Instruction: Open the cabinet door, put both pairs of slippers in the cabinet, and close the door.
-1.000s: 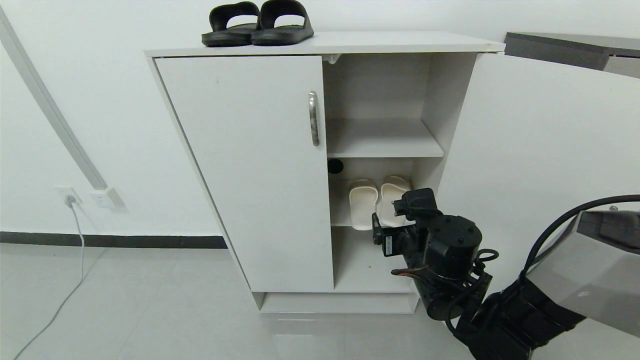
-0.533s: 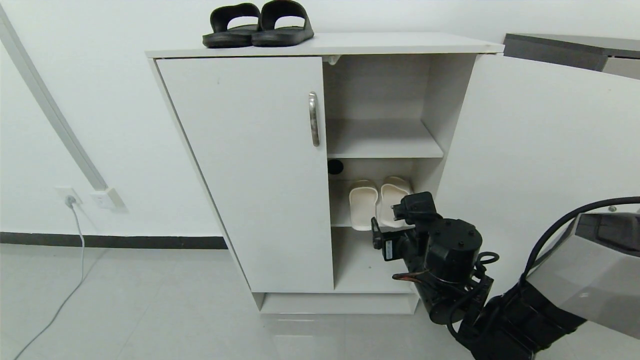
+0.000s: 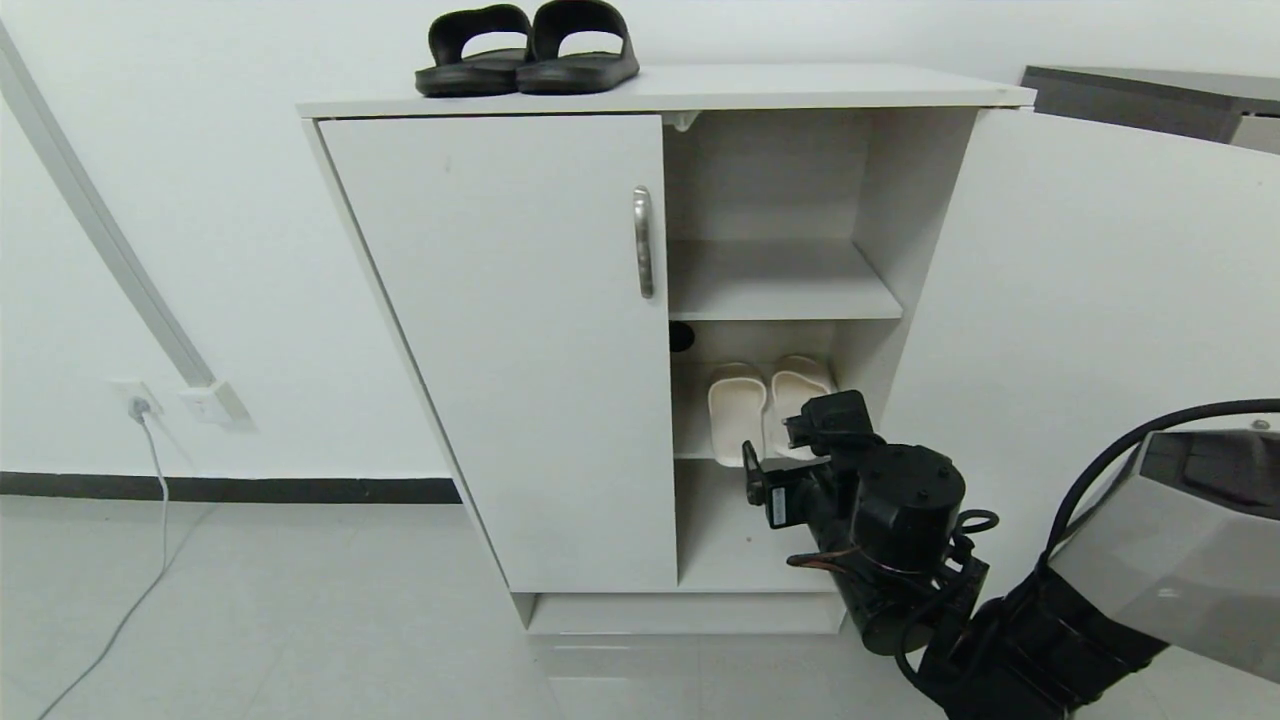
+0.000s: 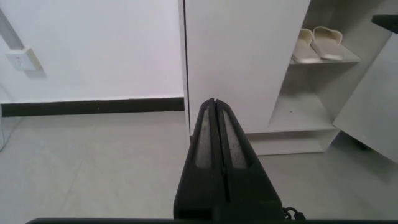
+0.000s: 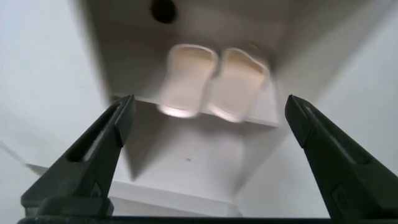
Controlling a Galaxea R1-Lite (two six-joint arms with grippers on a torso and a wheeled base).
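Head view: right tool (image 5: 208, 102), wide open, has backed slightly from cream slippers (image 3: 765, 408).

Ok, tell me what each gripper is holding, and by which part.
Nothing. The right gripper is open and empty before the white slippers on the shelf; the left gripper is shut on nothing. The black slippers sit untouched on the cabinet top.

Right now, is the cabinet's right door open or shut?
Open. The right door stands swung wide, baring the shelves and the white slippers inside; the left door is shut.
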